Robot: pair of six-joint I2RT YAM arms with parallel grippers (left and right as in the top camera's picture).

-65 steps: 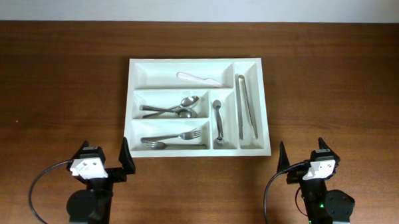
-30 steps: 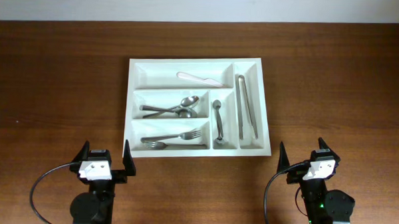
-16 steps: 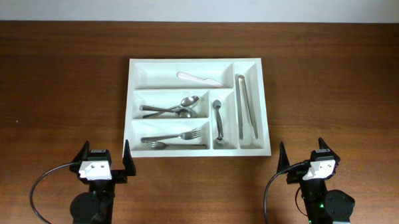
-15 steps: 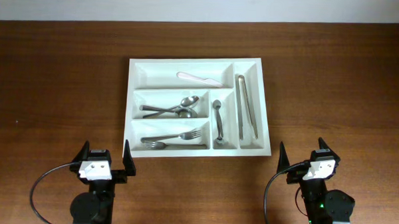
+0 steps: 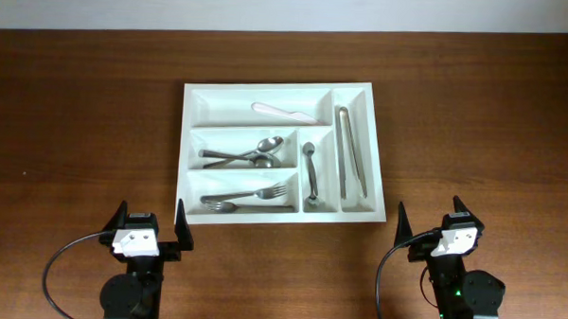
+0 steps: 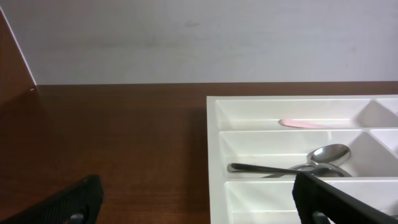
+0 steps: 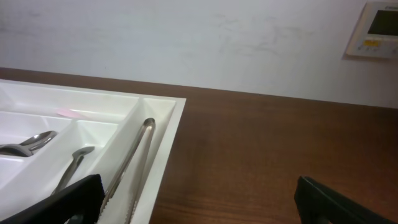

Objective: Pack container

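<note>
While fingers gape, container lies beyond.

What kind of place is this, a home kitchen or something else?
Probably a lab or office room, hardly a kitchen: a plain white wall with a small control panel on it, and a wooden table carrying a cutlery tray.

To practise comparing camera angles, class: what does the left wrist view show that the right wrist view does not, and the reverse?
Only the left wrist view: the left rim of the container. Only the right wrist view: the tongs, the container's right rim and a wall panel. Both: the spoons, the pale knife and the brown table.
</note>
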